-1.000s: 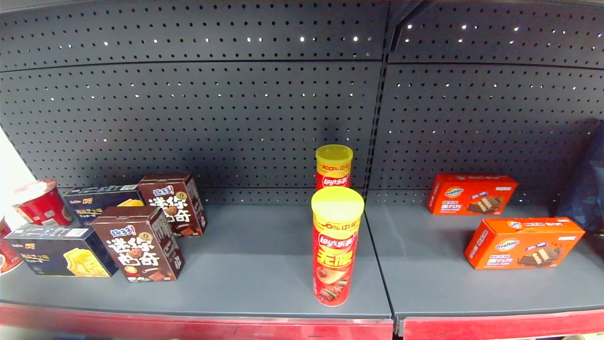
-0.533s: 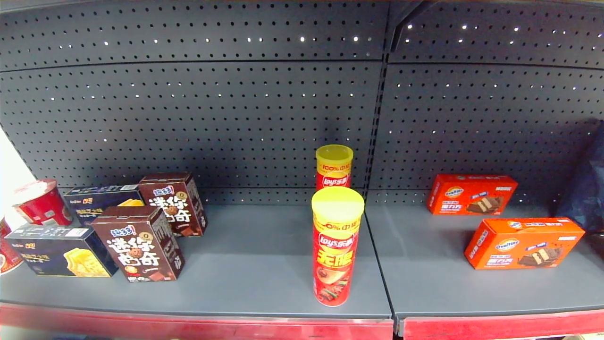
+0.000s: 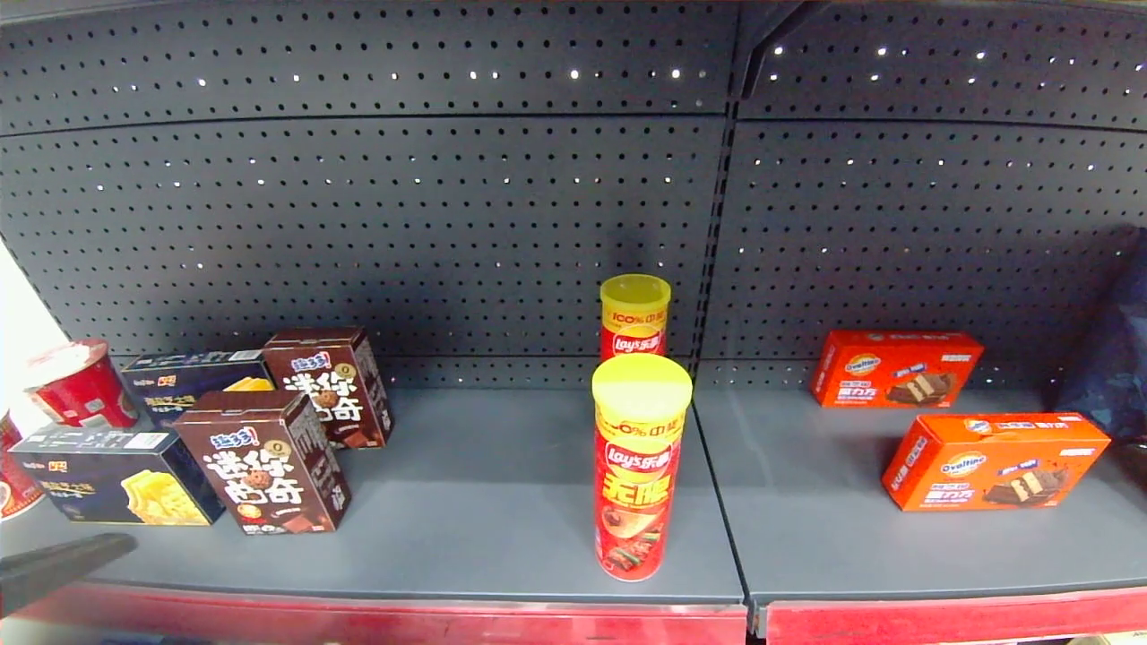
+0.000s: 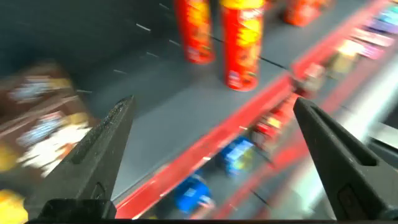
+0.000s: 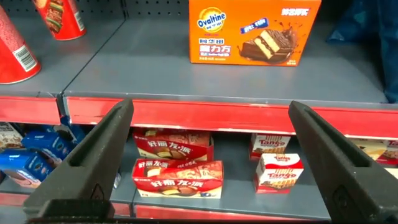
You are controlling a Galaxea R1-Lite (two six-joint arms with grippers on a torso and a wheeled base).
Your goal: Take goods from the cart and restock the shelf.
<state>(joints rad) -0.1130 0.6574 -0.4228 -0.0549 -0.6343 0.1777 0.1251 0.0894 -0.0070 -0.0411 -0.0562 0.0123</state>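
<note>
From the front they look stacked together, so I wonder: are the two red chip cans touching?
Apart. The right wrist view shows grey shelf between the front chip can and the back chip can.

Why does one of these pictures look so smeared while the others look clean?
Left wrist view: streaky blur smears the brown boxes and chip cans, probably from camera motion. Head view: crisp, though the pegboard bows from lens distortion and light pinpricks shine through its holes. Right wrist view: crisp, with an evenly lit orange box.
</note>
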